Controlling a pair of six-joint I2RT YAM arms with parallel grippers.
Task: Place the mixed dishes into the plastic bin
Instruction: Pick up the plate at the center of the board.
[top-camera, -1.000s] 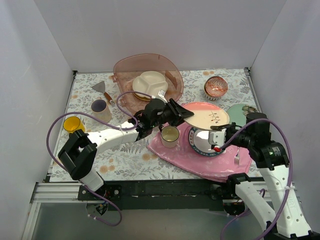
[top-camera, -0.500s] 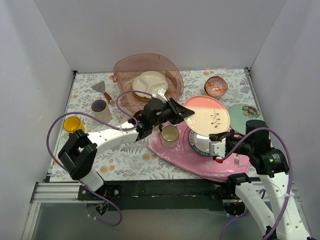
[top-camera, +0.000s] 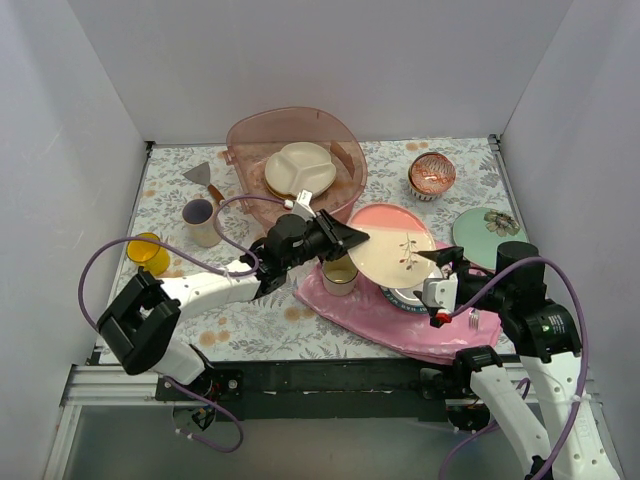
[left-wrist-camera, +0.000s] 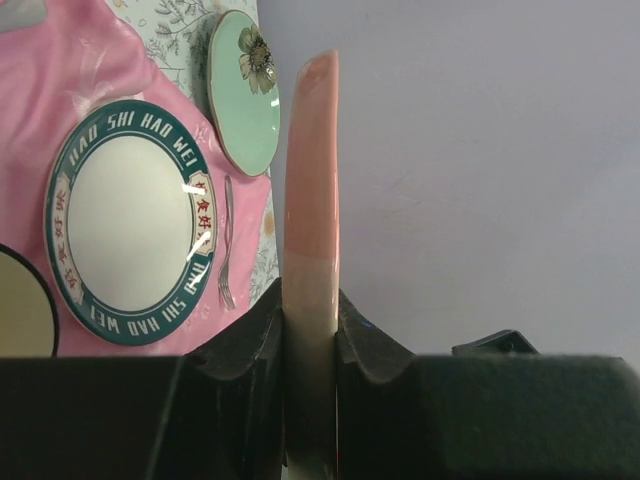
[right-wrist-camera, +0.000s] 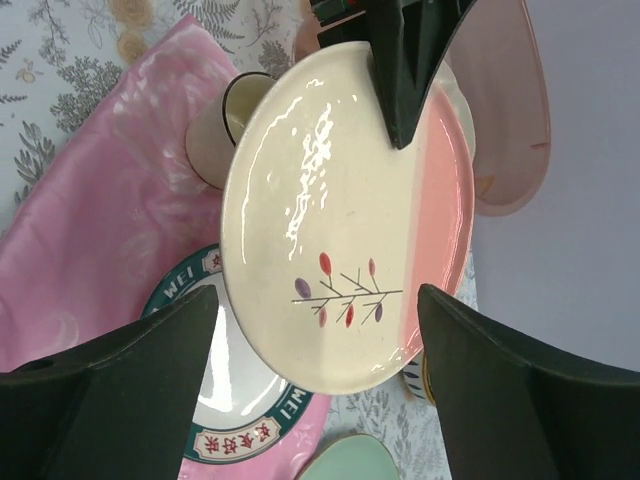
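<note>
Peach plate (top-camera: 400, 250) hangs tilted in the air above the pink cloth (top-camera: 365, 312), which lies right of the middle toward the worktop's near edge. The left hand (top-camera: 347, 238) is clamped on its rim, one finger on each face. The right hand (top-camera: 438, 276) stands wide apart just beside the plate's near-right side, gripping nothing. Beneath, on the cloth, lies the dark-blue-rimmed plate (left-wrist-camera: 128, 222), with a fork (left-wrist-camera: 224, 255) beside it. The plastic bin (top-camera: 250, 135) sits at the far edge with the cream divided plate (top-camera: 298, 168) inside. The mint-green plate (top-camera: 490, 228) lies by the right edge and the red-patterned bowl (top-camera: 432, 175) toward the far right corner. The yellow mug (top-camera: 148, 252) and pale mug (top-camera: 202, 220) stand near the left edge.
</note>
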